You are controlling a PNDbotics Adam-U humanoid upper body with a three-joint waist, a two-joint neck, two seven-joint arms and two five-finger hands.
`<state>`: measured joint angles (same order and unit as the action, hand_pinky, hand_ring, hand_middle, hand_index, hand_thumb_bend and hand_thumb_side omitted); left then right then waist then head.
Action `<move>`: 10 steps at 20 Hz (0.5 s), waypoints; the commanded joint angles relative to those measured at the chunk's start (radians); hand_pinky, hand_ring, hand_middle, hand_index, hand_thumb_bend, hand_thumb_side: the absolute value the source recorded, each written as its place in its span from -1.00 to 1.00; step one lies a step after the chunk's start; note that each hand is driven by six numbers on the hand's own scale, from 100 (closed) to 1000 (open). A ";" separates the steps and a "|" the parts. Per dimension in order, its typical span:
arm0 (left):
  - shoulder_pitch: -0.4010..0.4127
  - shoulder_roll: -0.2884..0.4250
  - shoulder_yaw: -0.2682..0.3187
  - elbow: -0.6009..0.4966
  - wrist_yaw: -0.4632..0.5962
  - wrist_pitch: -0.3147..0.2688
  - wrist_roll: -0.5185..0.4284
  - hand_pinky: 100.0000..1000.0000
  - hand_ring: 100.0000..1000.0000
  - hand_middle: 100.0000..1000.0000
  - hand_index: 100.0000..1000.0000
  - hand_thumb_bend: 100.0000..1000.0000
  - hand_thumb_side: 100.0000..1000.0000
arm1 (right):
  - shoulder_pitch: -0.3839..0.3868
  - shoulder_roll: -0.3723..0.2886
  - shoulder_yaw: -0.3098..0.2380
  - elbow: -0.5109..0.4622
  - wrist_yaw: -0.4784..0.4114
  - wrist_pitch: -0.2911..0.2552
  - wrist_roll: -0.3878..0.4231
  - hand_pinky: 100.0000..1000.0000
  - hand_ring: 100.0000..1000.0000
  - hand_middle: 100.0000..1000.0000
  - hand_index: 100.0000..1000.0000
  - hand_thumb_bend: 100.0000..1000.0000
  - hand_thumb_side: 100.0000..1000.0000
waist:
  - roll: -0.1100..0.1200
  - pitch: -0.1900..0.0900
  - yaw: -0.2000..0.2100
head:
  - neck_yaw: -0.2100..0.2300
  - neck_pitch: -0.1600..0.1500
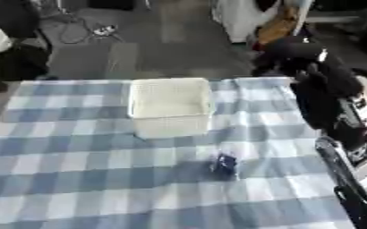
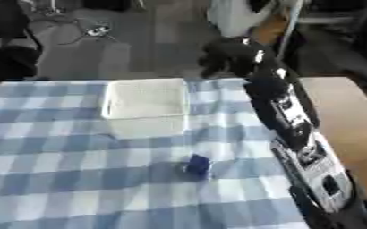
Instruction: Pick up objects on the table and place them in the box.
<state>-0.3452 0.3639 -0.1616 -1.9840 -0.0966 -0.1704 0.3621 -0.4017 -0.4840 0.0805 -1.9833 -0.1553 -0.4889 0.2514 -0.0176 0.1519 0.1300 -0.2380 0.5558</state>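
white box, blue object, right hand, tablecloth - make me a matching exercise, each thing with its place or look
Things:
1. white box
2. small blue object
3. right hand
4. tablecloth

Descriptions:
A. blue and white checks
B. raised in the air, right of the box
C. on the cloth, nearer than the box
D. open-topped, toward the table's far side

Pairs: 1-D, 2-C, 3-B, 4-A

Checked tablecloth (image 1: pixel 77 134) carries a white box (image 1: pixel 171 105) — and a small, perhaps dark-blue object (image 1: pixel 225 165).
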 commanded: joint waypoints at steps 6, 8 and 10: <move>-0.012 0.012 0.008 -0.016 -0.003 -0.002 -0.003 0.37 0.07 0.83 0.40 -1.00 0.53 | -0.009 -0.014 -0.010 -0.017 -0.002 0.000 0.003 0.23 0.40 0.48 0.63 -1.00 0.99 | 0.000 -0.011 0.002 | 0.007 -0.016; -0.013 0.012 0.007 -0.016 -0.003 -0.004 -0.003 0.37 0.07 0.83 0.40 -1.00 0.53 | -0.009 -0.014 -0.010 -0.017 -0.001 0.000 0.004 0.23 0.40 0.48 0.63 -1.00 0.99 | 0.000 -0.011 0.002 | 0.008 -0.016; -0.013 0.012 0.007 -0.016 -0.002 -0.006 -0.004 0.37 0.07 0.83 0.40 -1.00 0.53 | -0.009 -0.014 -0.009 -0.017 -0.001 -0.001 0.005 0.23 0.41 0.48 0.63 -1.00 0.99 | -0.001 -0.010 0.002 | 0.009 -0.016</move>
<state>-0.3453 0.3639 -0.1616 -1.9840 -0.0966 -0.1728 0.3606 -0.4017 -0.4840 0.0804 -1.9833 -0.1553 -0.4890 0.2520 -0.0183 0.1519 0.1311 -0.2377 0.5557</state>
